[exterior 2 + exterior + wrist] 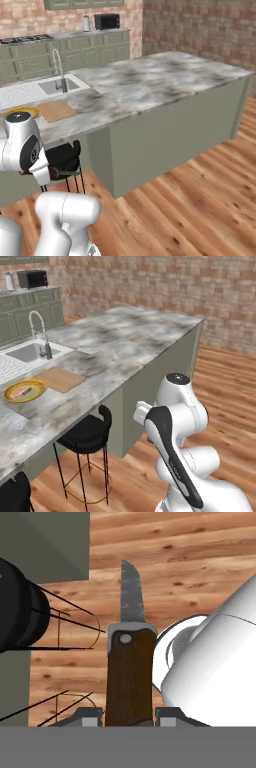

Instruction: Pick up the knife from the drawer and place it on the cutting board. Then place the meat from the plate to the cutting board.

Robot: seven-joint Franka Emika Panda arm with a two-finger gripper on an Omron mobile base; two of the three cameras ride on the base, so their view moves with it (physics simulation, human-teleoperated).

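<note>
Knife in hand, board not yet reached.
Fingers (128,716) clenched on the knife (129,662) handle, blade out over the floor; far off on the worktop (125,341), cutting board (60,379) beside plate (24,390). Risk: blade strikes a stool (86,435) during the lift.

I can read no text, label, brand, number or sign anywhere around me.
</note>
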